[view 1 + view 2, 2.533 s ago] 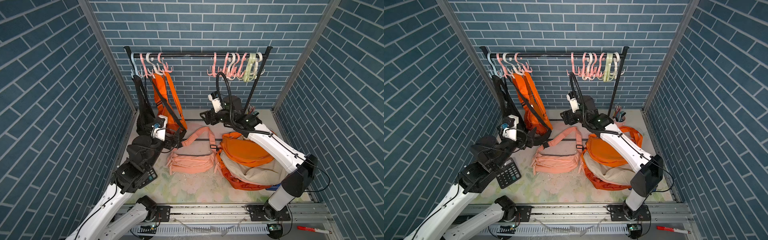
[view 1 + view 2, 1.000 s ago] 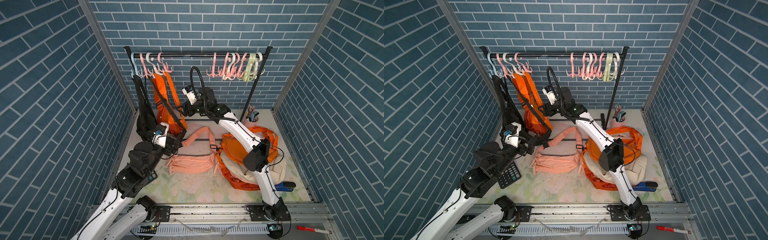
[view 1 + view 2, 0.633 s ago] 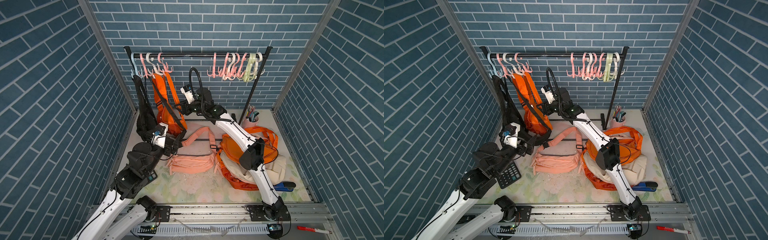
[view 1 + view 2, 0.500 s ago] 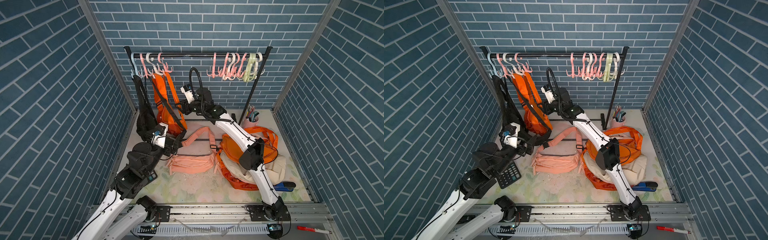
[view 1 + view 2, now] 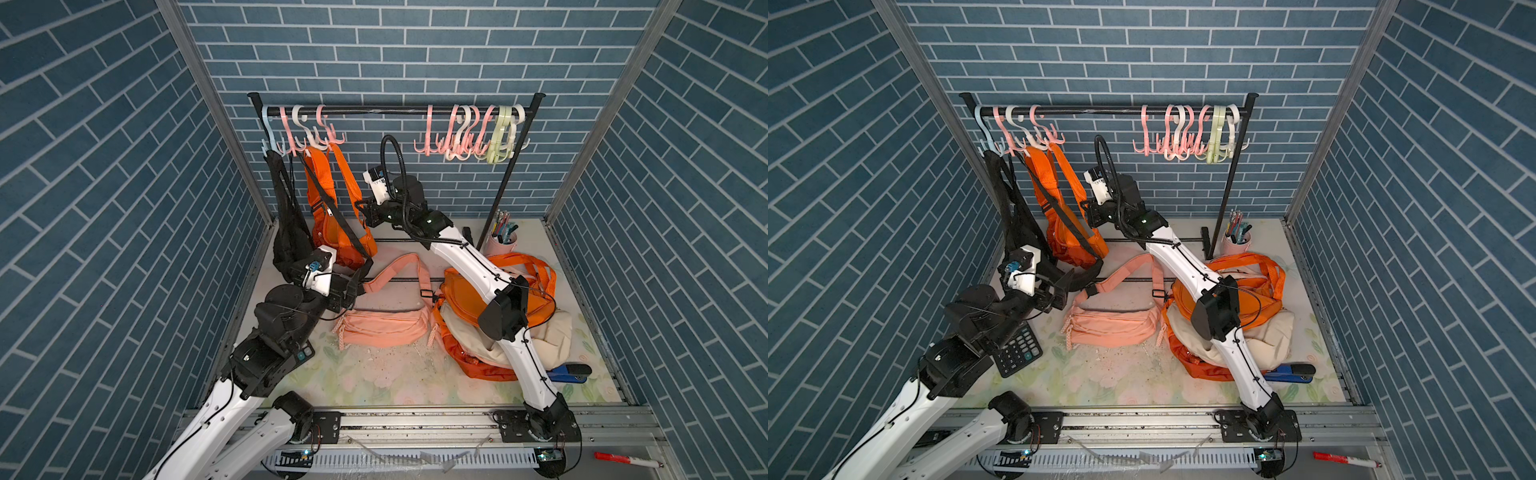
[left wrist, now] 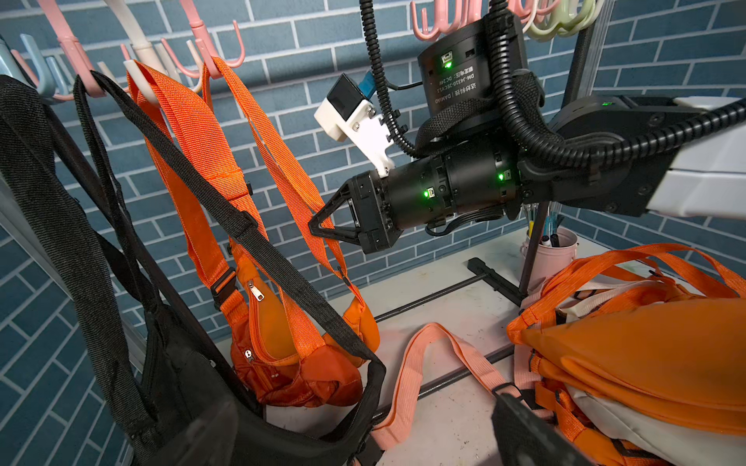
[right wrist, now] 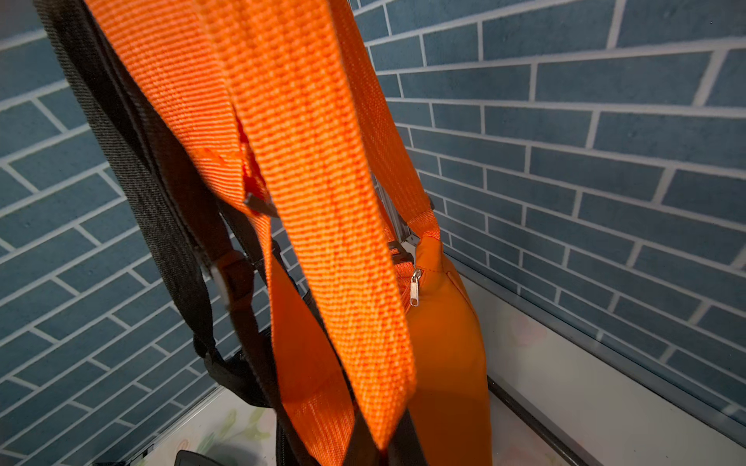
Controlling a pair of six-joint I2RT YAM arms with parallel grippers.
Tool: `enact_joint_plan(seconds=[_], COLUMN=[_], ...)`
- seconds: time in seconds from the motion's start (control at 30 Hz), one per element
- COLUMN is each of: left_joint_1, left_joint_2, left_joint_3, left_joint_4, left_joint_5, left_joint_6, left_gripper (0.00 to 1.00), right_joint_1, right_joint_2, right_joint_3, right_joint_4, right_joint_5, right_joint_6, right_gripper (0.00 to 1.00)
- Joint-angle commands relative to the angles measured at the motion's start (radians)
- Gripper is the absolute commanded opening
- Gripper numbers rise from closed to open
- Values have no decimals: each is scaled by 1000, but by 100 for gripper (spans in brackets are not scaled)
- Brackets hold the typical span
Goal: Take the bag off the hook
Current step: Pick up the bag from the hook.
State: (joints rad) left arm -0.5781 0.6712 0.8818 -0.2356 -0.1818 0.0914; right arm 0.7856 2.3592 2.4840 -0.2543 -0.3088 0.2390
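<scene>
In both top views, your orange bag (image 5: 332, 243) hangs from the hooks (image 5: 328, 135) at the rail's far-left end. Below it the left gripper (image 5: 1064, 287) gapes wide, clamping nothing. The left wrist view shows the right gripper (image 6: 315, 228) pinched closed on the bag's strap (image 6: 288, 177). In the right wrist view, that strap fills the foreground.

I see a pale floral-print table mat (image 5: 374, 382). On it lie a flat peach fabric waist bag (image 5: 386, 328), a heap of orange and cream fabric bags (image 5: 557, 336), a black button calculator (image 5: 1017, 351), a blue-and-black hand tool (image 5: 569, 372), and a pink cup of pens (image 5: 505, 243).
</scene>
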Motion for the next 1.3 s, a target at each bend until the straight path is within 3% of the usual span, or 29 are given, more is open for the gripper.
enact_joint_plan(seconds=[0.0,0.93,1.27], left_joint_1=[3,4,23], left_joint_2=[-9,59,205], left_joint_3=[-13,-17,94], left_joint_4=[-8,22,53], left_joint_5=[-5,-44,-3], left_joint_6=[15,51,27], left_gripper=[99,99,99], right_joint_1=[3,-72,-107], right_joint_2=[-66,-504,-650], right_joint_3=[-41,-622,-777], right_joint_4=[15,146,153], right_joint_5=[28,129,126], right_joint_6=[-36,-63,-79], right_gripper=[0,0,0])
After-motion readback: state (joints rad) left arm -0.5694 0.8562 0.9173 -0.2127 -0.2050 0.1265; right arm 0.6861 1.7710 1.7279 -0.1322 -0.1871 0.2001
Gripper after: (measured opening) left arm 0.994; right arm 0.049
